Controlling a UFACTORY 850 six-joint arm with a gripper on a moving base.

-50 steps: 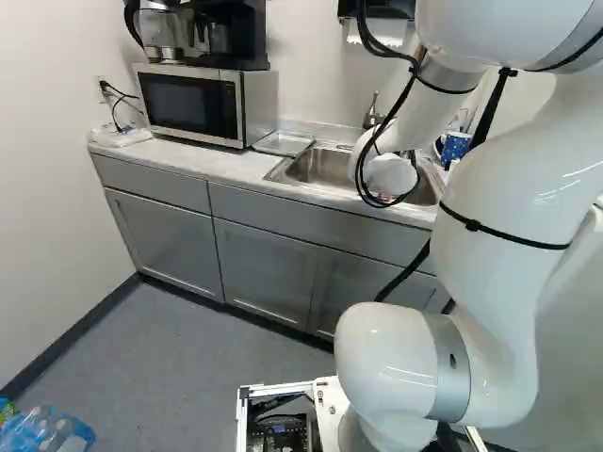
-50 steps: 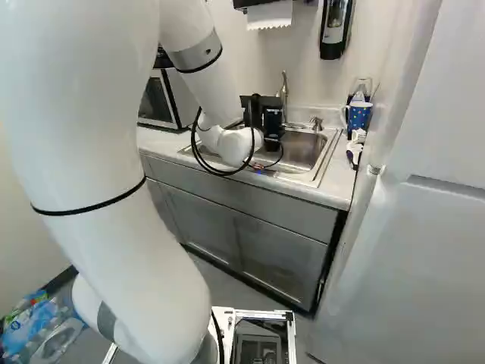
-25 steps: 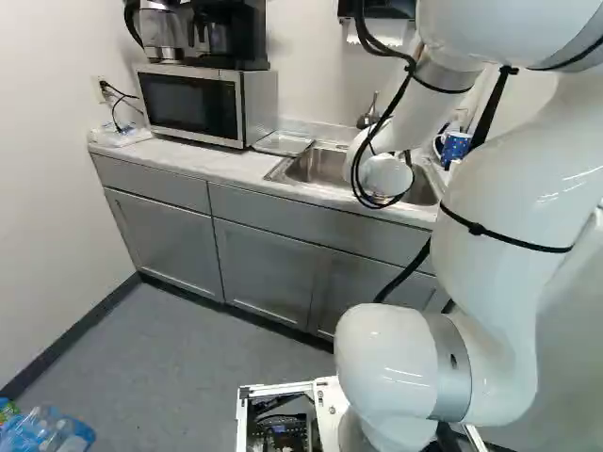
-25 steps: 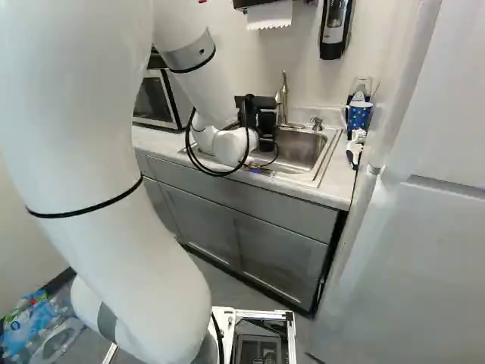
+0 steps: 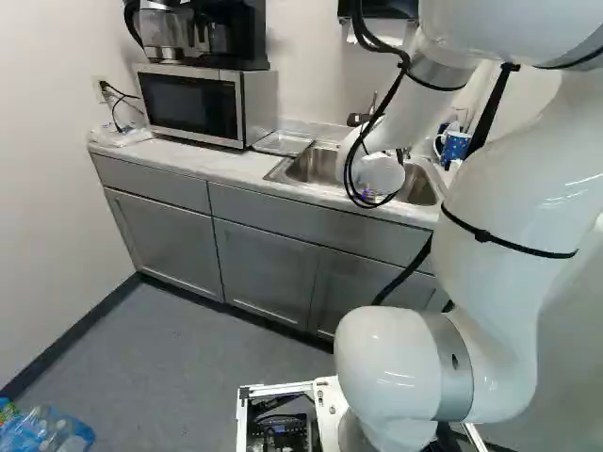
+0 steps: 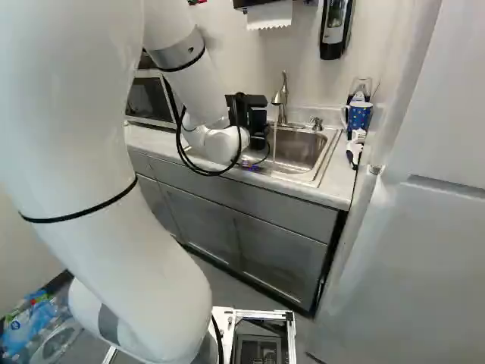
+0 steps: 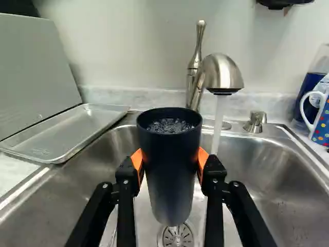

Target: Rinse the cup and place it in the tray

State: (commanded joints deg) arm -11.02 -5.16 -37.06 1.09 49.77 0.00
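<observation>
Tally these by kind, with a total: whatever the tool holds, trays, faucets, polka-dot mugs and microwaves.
Tumbler, held in the tool: 1
Metal tray: 1
Faucet: 1
Polka-dot mug: 1
Microwave: 1
Total: 5

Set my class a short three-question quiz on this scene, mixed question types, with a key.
1. True or false: the running water is pouring into the mouth of the dark cup.
2. Fill in the blank: the gripper holds the cup upright over the ____.
3. Short answer: which appliance stands beside the metal tray on the counter?

Key: 1. False; 2. sink; 3. microwave.
</observation>
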